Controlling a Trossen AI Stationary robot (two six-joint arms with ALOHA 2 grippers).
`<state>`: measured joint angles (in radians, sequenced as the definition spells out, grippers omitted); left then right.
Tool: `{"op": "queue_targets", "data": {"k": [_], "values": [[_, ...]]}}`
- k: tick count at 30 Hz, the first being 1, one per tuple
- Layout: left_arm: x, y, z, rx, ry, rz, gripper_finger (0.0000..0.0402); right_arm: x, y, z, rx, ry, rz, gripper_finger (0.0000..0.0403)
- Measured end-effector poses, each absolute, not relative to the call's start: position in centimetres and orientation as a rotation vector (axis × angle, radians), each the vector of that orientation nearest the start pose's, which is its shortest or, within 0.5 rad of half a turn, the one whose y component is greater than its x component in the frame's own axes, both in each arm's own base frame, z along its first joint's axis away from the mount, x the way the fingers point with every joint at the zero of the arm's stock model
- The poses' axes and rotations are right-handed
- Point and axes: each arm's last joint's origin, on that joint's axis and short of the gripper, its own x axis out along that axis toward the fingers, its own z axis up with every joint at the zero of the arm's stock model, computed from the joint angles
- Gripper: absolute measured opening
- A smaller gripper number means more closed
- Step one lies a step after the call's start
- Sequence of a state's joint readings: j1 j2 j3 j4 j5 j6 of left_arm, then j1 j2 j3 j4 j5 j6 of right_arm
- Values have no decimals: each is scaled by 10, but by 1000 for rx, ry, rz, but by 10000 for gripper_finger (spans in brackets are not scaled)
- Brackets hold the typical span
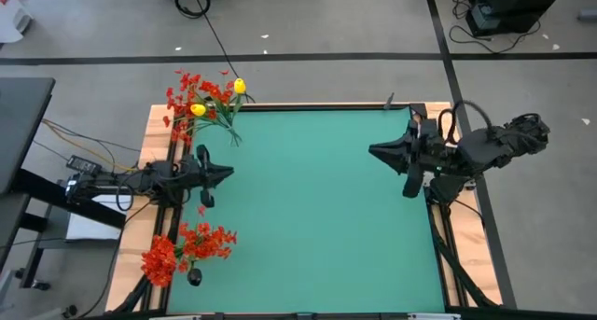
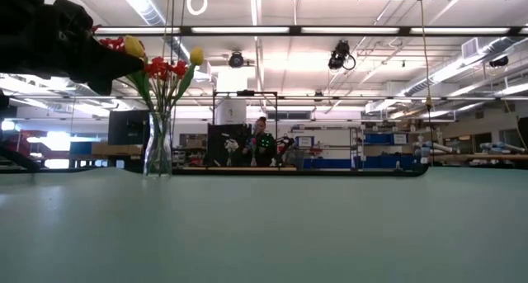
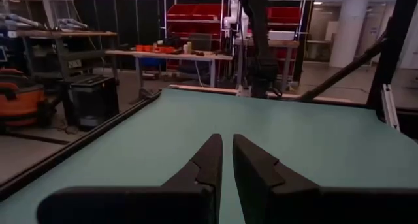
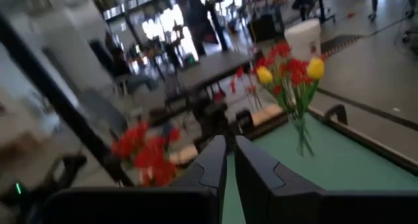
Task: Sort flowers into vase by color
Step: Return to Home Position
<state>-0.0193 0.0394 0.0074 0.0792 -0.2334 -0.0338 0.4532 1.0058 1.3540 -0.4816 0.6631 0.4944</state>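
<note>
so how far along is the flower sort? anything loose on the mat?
Nearly done. No flowers lie loose on the green mat. The clear vase at the mat's upper-left corner in the high view holds red sprays plus two yellow tulips, so it is mixed; the lower-left bunch is all red. Nothing in hand: left gripper and right gripper sit shut and empty at the mat's sides. Left: maybe separating the yellows.

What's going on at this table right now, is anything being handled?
Nothing is being handled. The arms sit at opposite edges of the green table, and the left claw and the right claw are both shut and empty. A clear vase at a corner on the left arm's side holds red sprays mixed with two yellow buds. A second red bunch stands along the same edge, on the left arm's other side.
</note>
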Motion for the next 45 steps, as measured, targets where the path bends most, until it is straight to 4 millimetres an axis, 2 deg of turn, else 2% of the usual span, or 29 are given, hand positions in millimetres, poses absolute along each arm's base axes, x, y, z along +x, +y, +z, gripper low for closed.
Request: {"op": "queue_targets", "data": {"k": [2, 5, 11, 17, 19, 23, 25, 29, 34, 38, 41, 45], "values": [[99, 5, 171, -40, -51, 214, 41, 171, 62, 458, 440, 24, -233, 42], [99, 5, 171, -40, -51, 214, 41, 177, 61, 454, 349, 56, -253, 42], [99, 5, 170, -39, -50, 214, 41, 202, 65, 421, 96, 142, -296, 35], [99, 5, 170, -39, -50, 213, 41, 221, 63, 390, -12, -25, -240, 18], [99, 5, 170, -38, -50, 214, 41, 216, 57, 375, 13, -77, -260, 14], [99, 5, 170, -39, -50, 213, 41, 194, 44, 343, 78, -185, -260, 12], [99, 5, 170, -39, -50, 213, 41, 182, 38, 327, 122, -200, -252, 13], [99, 5, 170, -38, -50, 213, 41, 159, 28, 305, 229, -221, -266, 23], [99, 5, 170, -39, -50, 213, 41, 134, 19, 291, 288, -215, -247, 60], [99, 5, 170, -39, -50, 213, 41, 120, 14, 280, 290, -115, -233, 84], [99, 5, 170, -39, -49, 213, 41, 113, 13, 276, 275, -69, -197, 81], [99, 5, 170, -38, -49, 213, 41, 106, 12, 273, 257, -35, -190, 58]]}}
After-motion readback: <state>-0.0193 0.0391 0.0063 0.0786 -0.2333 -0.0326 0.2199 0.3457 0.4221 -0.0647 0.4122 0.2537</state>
